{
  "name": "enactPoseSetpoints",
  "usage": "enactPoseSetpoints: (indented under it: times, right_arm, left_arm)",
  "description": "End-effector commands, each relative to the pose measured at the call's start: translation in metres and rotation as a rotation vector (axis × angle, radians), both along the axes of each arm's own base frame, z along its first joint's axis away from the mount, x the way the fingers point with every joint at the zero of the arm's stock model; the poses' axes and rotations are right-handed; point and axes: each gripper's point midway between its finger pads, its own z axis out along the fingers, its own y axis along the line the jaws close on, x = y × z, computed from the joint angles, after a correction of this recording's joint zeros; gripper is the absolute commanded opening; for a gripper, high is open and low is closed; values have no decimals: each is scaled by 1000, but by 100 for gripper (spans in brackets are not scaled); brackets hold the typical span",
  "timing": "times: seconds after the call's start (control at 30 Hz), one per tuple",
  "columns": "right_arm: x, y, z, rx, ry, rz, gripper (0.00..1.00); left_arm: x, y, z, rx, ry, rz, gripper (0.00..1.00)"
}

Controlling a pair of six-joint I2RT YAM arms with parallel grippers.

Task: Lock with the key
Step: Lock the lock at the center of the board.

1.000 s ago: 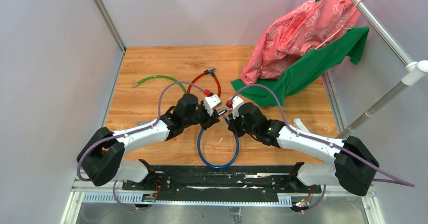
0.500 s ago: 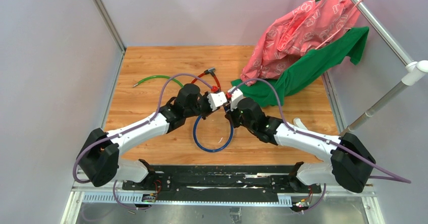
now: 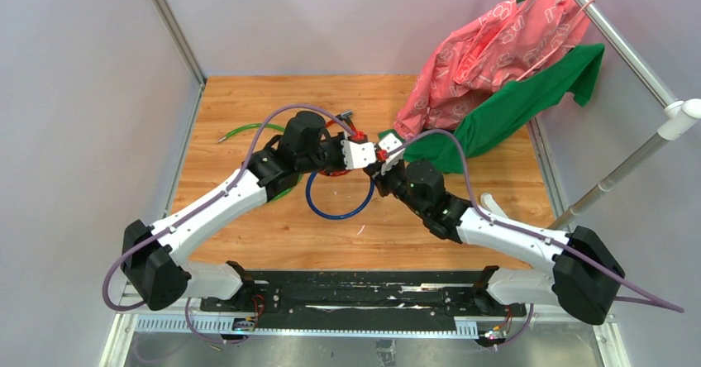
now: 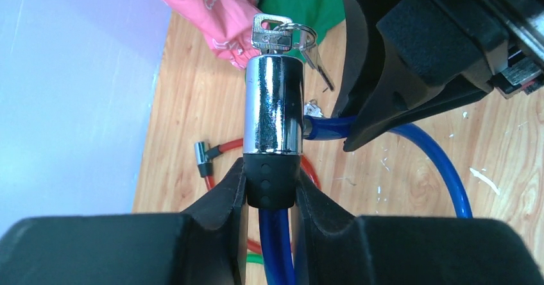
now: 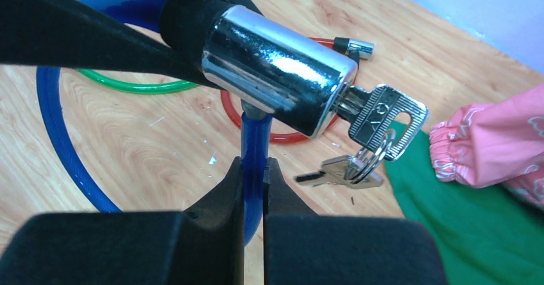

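The blue cable lock [image 3: 335, 212] hangs in a loop between both grippers over the wooden table. My left gripper [image 4: 272, 185] is shut on the black collar just below the lock's chrome cylinder [image 4: 274, 105]. The key [image 4: 272, 36] sits in the cylinder's far end. In the right wrist view the key [image 5: 385, 121] sticks out of the cylinder [image 5: 276, 67], and spare keys [image 5: 340, 169] dangle from its ring. My right gripper [image 5: 254, 176] is shut on the blue cable [image 5: 253, 137] where it enters the cylinder's side. From above, the two grippers meet at the lock, left [image 3: 361, 155] and right [image 3: 379, 167].
A red cable lock [image 3: 340, 121] and a green cable [image 3: 248, 129] lie on the table behind the left arm. A pink garment [image 3: 496, 45] and a green one [image 3: 512, 102] hang onto the back right corner. A white object [image 3: 492, 203] lies near the right edge.
Both arms have reached further toward the back of the table, carrying the blue lock with them. Its loop has shifted back and slightly left. Both grips are unchanged.
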Motion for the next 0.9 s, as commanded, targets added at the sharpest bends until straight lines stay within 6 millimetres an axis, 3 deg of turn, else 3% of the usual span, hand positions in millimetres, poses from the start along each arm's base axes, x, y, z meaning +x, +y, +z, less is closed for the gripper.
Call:
enactPoseSetpoints:
  times: [0.0, 0.1, 0.23, 0.33, 0.43, 0.53, 0.63, 0.77, 0.87]
  right_arm:
    - [3, 12, 100, 225, -362, 50, 0]
    - [13, 13, 69, 137, -403, 28, 0]
    - [14, 19, 40, 76, -410, 59, 0]
    - [11, 20, 41, 87, -493, 76, 0]
    - [18, 30, 55, 33, -592, 93, 0]
    - [24, 44, 67, 2, -660, 122, 0]
    - [32, 49, 67, -16, -693, 109, 0]
    - [32, 51, 53, -14, -675, 113, 0]
    - [26, 50, 27, -41, -627, 120, 0]
  left_arm:
    - [-60, -7, -78, 173, 190, -223, 0]
    - [-47, -5, -104, 209, 128, -201, 0]
    - [-50, -8, -112, 176, 105, -227, 0]
    - [-58, -11, -112, 173, 108, -248, 0]
    - [-56, -15, -95, 162, 80, -252, 0]
    - [-36, -15, -67, 186, -30, -219, 0]
    - [-22, -10, -56, 252, -137, -224, 0]
    - [-24, -7, -73, 283, -78, -243, 0]
    - [-33, -7, -91, 247, -23, -240, 0]
